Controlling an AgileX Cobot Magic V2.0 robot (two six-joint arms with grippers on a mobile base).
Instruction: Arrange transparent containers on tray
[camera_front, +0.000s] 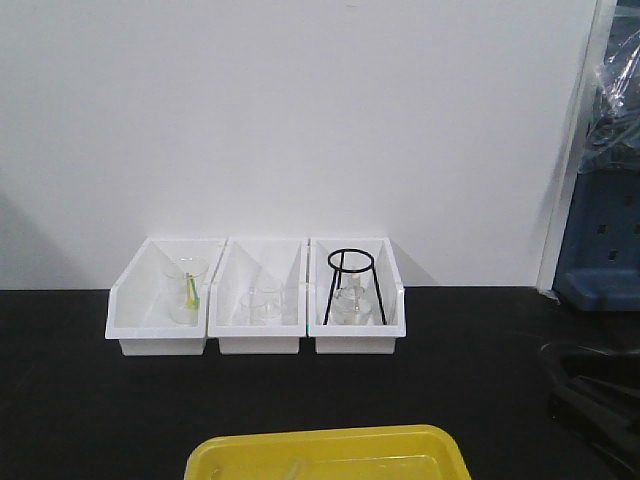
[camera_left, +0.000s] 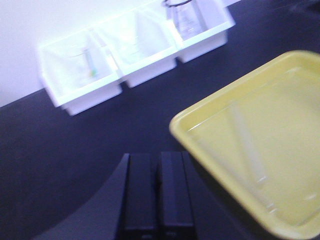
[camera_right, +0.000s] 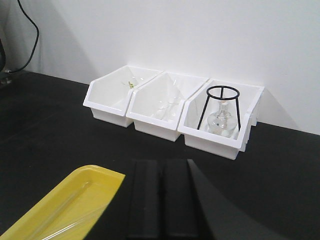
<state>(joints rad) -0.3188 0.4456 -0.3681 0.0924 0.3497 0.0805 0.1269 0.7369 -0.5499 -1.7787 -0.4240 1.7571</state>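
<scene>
A black tabletop (camera_front: 90, 400) runs back to a white wall (camera_front: 300, 110). At 12 o'clock, against the wall, 3 white bins sit in a row, their sides touching and their open fronts facing the robot, probably so the glassware inside is easy to reach. The left bin (camera_front: 160, 300) holds a small clear beaker (camera_front: 186, 290) with something green and yellow in it. The middle bin (camera_front: 258, 300) holds short clear glassware, too faint to name more exactly. The right bin (camera_front: 357, 298) holds a black wire ring stand (camera_front: 352, 280) over a round clear flask (camera_right: 221, 119).

At 6 o'clock, close to the robot, lies the yellow tray (camera_front: 300, 448), flat on the table and well apart from the bins. In the left wrist view, 2 test tubes (camera_left: 246, 145) seem to lie side by side inside it, roughly parallel, though motion blur hides their ends. Lying flat within the raised rim, they likely cannot roll away.

The left gripper (camera_left: 157, 195) hangs above the table at about 9 o'clock of the tray, fingers pressed together with nothing between them. The right gripper (camera_right: 162, 200) hangs at about 3 o'clock of the tray, also closed and empty. No loose tubes show outside the tray, but glassware still stands in the bins, so the arranging does not look near done.
</scene>
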